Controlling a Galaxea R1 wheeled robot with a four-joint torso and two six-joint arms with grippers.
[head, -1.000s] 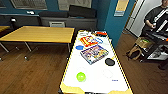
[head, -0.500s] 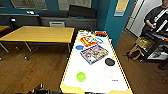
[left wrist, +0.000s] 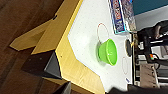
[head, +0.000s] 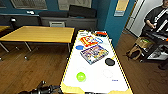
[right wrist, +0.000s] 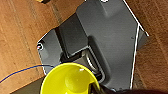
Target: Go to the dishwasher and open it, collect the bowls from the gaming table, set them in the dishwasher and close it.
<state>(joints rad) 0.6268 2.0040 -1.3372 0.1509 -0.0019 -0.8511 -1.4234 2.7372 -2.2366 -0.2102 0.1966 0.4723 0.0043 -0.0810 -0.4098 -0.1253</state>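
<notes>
Nothing on the table has shifted since earlier: one bowl [head: 81, 76] sits near us on the gaming table [head: 95, 82]; we cannot tell either gripper's state.

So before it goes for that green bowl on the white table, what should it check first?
1. Bowl upright on the gaming table, near the robot's end: ok.
2. Nothing touching the bowl; the game box and dark disc lie apart: ok.
3. Left gripper low beside the table's corner, not yet over the bowl: not ok.
4. Left fingers open: cannot tell.
5. Yellow-green bowl at the right wrist, whether gripped: cannot tell.
6. Person stands away from the table: ok.
</notes>
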